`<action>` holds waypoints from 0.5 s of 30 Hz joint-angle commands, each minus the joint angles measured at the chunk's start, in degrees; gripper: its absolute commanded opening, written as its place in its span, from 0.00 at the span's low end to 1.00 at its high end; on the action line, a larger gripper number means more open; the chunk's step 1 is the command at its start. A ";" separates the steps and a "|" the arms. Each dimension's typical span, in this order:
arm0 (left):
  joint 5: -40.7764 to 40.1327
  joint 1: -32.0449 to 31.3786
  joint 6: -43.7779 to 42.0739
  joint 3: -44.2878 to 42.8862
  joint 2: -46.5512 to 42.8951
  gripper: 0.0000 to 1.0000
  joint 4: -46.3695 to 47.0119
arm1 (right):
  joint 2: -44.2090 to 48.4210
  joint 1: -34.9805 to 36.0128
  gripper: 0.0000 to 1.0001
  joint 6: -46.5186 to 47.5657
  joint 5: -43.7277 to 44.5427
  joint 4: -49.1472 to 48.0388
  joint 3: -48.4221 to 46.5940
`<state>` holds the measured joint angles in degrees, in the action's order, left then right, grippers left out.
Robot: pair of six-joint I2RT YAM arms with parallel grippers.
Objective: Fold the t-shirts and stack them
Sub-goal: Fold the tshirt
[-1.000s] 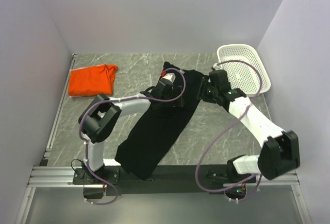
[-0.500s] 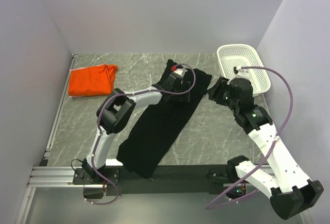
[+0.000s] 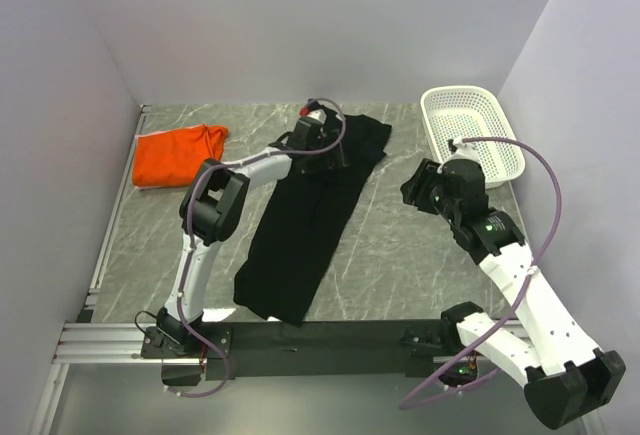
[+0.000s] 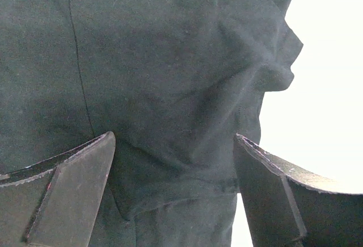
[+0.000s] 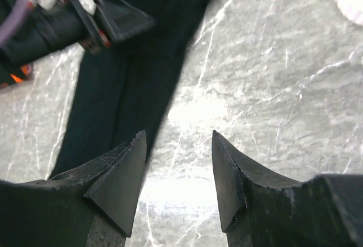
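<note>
The black t-shirt lies as a long folded strip from the far middle of the table down to the near edge. My left gripper is open low over its far end; in the left wrist view black cloth fills the space under and between the wide jaws. My right gripper is open and empty over bare table to the right of the shirt; its wrist view shows the shirt's edge to the left. The orange t-shirt lies folded at the far left.
A white mesh basket stands at the far right, just behind my right arm. Grey walls close in the table on the left, back and right. The left gripper's head shows in the right wrist view.
My left gripper has moved toward the far left along the shirt's far end, and the strip now lies further left and straighter. My right gripper has pulled back to the right, off the shirt.
</note>
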<state>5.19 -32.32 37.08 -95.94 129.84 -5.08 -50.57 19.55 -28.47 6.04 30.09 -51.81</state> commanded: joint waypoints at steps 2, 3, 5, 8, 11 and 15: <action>1.57 4.80 1.77 -2.58 3.75 0.93 -4.50 | -2.42 -0.13 0.57 -0.18 -2.52 -3.80 1.53; 1.66 6.02 2.20 -3.19 4.62 0.93 -4.76 | -2.87 -0.21 0.57 -0.27 -3.40 -4.15 2.15; 1.40 7.78 3.08 -4.60 5.59 0.93 -5.02 | -4.01 -0.13 0.57 -0.36 -4.02 -4.95 2.68; 0.61 9.20 5.10 -4.52 5.51 0.93 -3.54 | -4.80 -0.04 0.57 -0.62 -4.90 -6.00 3.73; -2.10 9.64 6.16 -5.92 5.86 0.93 -4.14 | -5.86 0.14 0.57 -0.71 -5.43 -6.97 4.53; -1.59 8.85 7.22 -5.67 3.32 0.93 -0.30 | -7.18 0.84 0.57 -0.97 -5.87 -8.11 5.31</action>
<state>6.33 -22.92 43.42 -101.36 133.32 -5.28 -57.23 19.77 -28.95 0.84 25.61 -47.31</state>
